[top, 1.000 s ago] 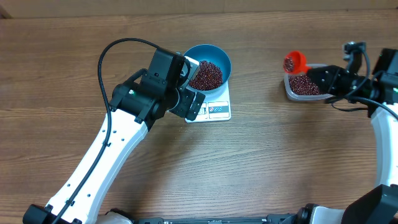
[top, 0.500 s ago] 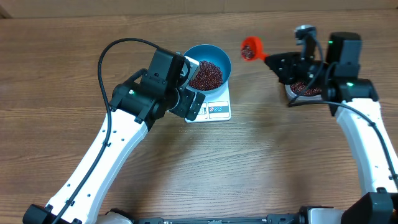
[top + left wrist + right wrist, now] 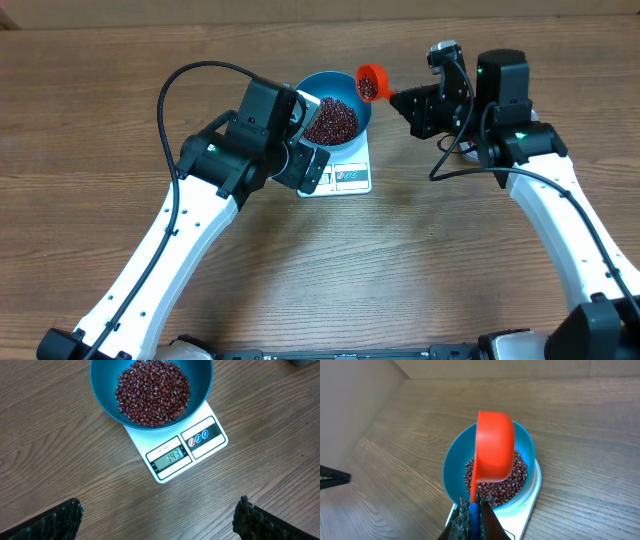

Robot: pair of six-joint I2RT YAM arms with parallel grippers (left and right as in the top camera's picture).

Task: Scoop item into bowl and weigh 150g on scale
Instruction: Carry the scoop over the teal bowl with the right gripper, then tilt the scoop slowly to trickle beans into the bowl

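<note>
Many small dark red-brown beans point(image 3: 152, 392) lie heaped in the blue bowl point(image 3: 100, 385), which sits on the white scale point(image 3: 172, 457) on the table point(image 3: 420, 260). More beans ride in the orange scoop point(image 3: 371, 82), held up at the bowl's right rim. The beans are light, hard and loose. They likely roll and spill easily, so no hand can pinch them, and only the scoop can carry them by its thin handle. A slow tilt would probably let a few fall at a time.

The right hand point(image 3: 472, 510) is clenched on that handle. The left hand point(image 3: 157, 525) is released, its fingers spread wide above the table in front of the scale, grasping nothing.

Only the left wrist view shows the scale's display, which reads 143, a little short of the target. Only the overhead view shows beans inside the scoop. The right wrist view shows just the scoop's orange back, with the bowl beneath it.
</note>
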